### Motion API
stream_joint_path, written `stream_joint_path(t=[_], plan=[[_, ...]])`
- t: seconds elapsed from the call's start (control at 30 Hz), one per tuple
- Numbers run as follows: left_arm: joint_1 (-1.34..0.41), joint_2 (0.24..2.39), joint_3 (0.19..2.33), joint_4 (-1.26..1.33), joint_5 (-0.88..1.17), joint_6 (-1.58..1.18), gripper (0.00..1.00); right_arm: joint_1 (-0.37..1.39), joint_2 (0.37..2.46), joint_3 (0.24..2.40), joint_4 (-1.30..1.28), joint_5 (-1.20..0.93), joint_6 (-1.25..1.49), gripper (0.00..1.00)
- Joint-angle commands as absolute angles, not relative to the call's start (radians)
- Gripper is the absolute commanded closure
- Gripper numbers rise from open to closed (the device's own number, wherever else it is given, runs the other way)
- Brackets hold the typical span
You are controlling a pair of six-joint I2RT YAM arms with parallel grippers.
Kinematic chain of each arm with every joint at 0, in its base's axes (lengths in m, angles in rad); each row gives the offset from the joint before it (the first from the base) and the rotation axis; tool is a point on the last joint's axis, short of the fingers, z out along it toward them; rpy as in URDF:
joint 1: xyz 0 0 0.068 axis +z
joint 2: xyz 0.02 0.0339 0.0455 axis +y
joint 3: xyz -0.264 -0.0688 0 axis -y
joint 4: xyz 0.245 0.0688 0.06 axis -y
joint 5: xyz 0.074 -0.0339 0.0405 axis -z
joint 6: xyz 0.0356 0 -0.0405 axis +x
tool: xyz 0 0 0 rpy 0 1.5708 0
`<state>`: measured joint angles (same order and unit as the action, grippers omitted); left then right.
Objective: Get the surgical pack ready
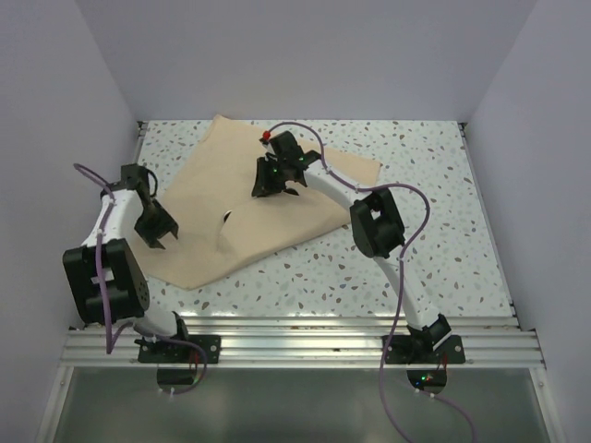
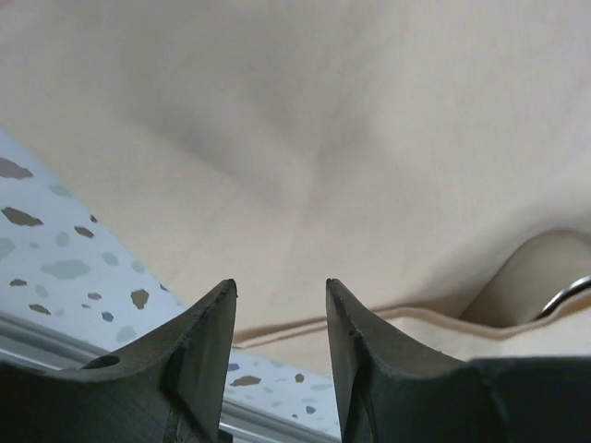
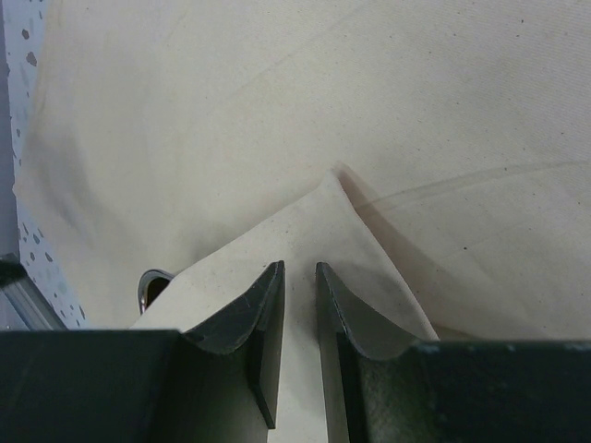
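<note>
Hovering at the wrap sheet's (image 1: pixel 208 235) left edge, the left gripper (image 2: pixel 280 288) has its jaws apart and empty. The sheet lies on the speckled table (image 1: pixel 443 231), the steel tray (image 3: pixel 150 284) peeking from under a fold. The right gripper (image 3: pixel 298 268) has its jaws nearly together over the folded corner; I cannot tell if they pinch it.

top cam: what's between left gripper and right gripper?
The tan wrap sheet, with a fold in it. The steel tray also peeks out between the left gripper and the right gripper. The top external view shows this.

Overhead rear view across the table (image 1: pixel 434 249); both wrist views close above one wrap sheet (image 1: pixel 208 242).
</note>
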<state>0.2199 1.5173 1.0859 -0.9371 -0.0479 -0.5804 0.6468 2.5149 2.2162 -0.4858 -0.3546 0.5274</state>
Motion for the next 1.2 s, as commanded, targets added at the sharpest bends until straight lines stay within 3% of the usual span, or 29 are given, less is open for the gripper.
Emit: stream_joint_path(t=[0.0, 0.1, 0.3, 0.47, 0.73, 1.17], plan=[[0.374, 1.575, 1.109, -0.908, -0.060, -0.540, 0.52, 0.647, 2.488, 2.267, -0.512, -0.371, 0.541, 0.75], [0.492, 1.566, 1.098, -0.858, -0.020, -0.534, 0.52, 0.646, 2.496, 2.286, -0.514, -0.387, 0.554, 0.75], [0.647, 1.580, 1.114, -0.799, -0.129, -0.479, 0.51, 0.647, 2.491, 2.298, -0.505, -0.411, 0.566, 0.75], [0.670, 1.575, 1.057, -0.697, -0.061, -0.433, 0.50, 0.644, 2.491, 2.289, -0.506, -0.426, 0.565, 0.75], [0.670, 1.603, 0.991, -0.583, -0.041, -0.356, 0.39, 0.640, 2.483, 2.252, -0.492, -0.436, 0.558, 0.75], [0.670, 1.638, 0.926, -0.526, -0.100, -0.307, 0.41, 0.641, 2.488, 2.240, -0.480, -0.439, 0.564, 0.75]])
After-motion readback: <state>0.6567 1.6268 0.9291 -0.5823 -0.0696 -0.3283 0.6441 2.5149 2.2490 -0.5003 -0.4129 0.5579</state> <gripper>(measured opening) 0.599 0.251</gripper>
